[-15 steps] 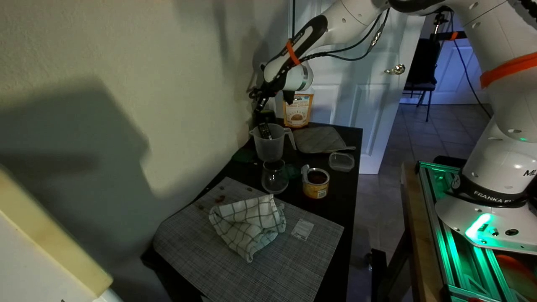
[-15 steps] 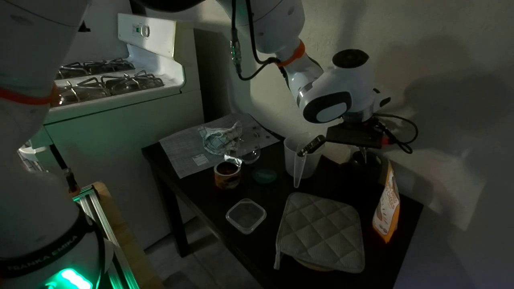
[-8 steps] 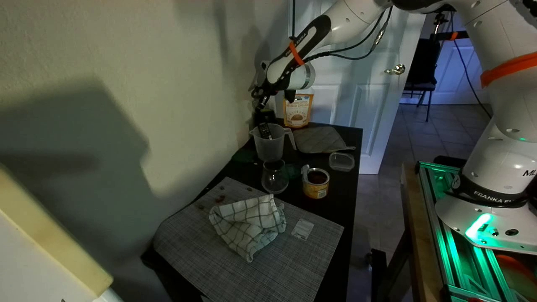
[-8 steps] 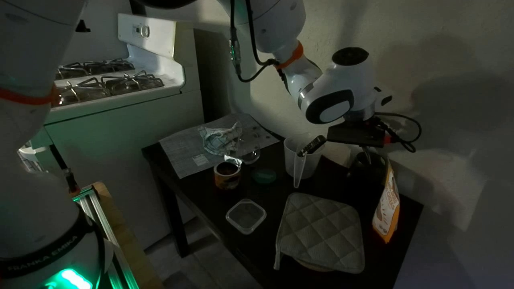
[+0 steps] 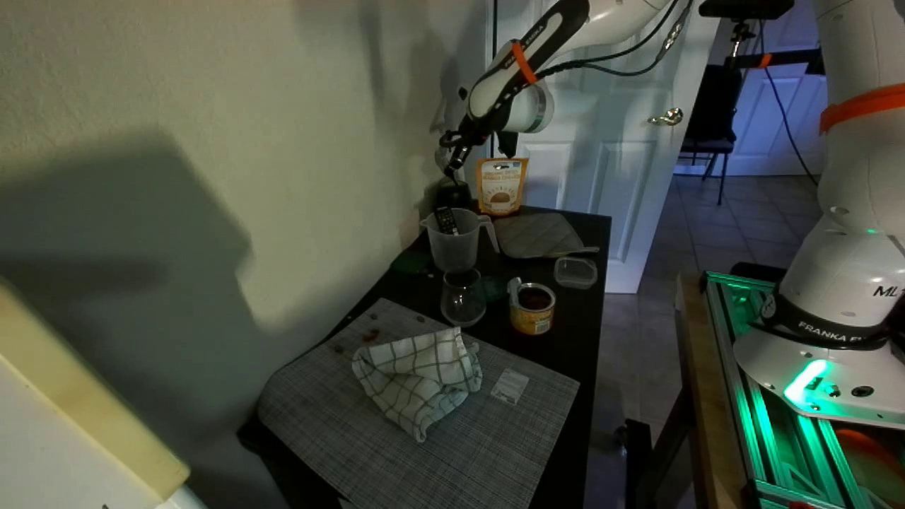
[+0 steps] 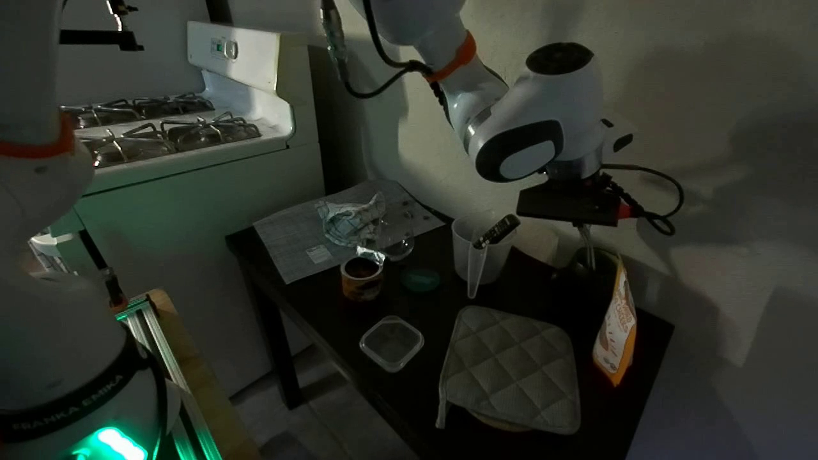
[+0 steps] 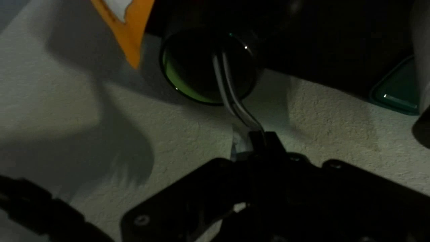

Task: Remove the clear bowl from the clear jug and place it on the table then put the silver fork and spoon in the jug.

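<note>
The clear jug [image 6: 470, 233] stands on the dark table [image 6: 434, 310] with a black remote [image 6: 497, 231] leaning in its mouth; jug [image 5: 452, 251] and remote also show in an exterior view. A clear, shallow, square-rimmed bowl [image 6: 391, 345] sits on the table, apart from the jug; it also shows in an exterior view [image 5: 575, 273]. My gripper [image 7: 265, 137] is shut on two thin silver utensil stems [image 7: 228, 84]. Their lower ends are inside a dark pot [image 7: 205, 101], hidden, so I cannot tell fork from spoon. The gripper is above the pot in both exterior views.
An orange-white pouch [image 6: 617, 326] stands beside the pot. A quilted pad [image 6: 511, 370] lies in front. A clear glass [image 5: 463, 300], an open can [image 5: 532, 309] and a checked cloth [image 5: 421, 378] on a grey mat [image 5: 495, 452] are beyond the jug. The wall is close behind the pot.
My gripper has risen and shifted slightly, drawing the silver stems upward; more of them shows above the dark pot. The things on the table have not moved.
</note>
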Robot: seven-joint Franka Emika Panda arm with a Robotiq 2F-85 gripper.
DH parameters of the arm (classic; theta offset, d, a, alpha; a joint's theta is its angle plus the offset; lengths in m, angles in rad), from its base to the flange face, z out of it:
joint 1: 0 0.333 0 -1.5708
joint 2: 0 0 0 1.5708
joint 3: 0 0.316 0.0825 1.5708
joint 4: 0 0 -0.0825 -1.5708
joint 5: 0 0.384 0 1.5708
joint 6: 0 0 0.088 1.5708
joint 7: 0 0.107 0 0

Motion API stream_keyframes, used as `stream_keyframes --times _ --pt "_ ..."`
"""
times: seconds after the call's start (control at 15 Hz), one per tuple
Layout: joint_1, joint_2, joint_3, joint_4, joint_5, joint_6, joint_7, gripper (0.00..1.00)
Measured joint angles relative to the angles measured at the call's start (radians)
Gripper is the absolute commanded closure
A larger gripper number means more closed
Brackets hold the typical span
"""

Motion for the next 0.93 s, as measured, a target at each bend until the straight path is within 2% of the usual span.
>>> stream_keyframes --times 0.47,0.93 --pt "-0.193 -0.05 0.216 -0.065 0.095 -0.002 -0.126 0.99" --pt "-0.313 -0.07 0.374 -0.105 0.121 0.099 -0.237 0.99"
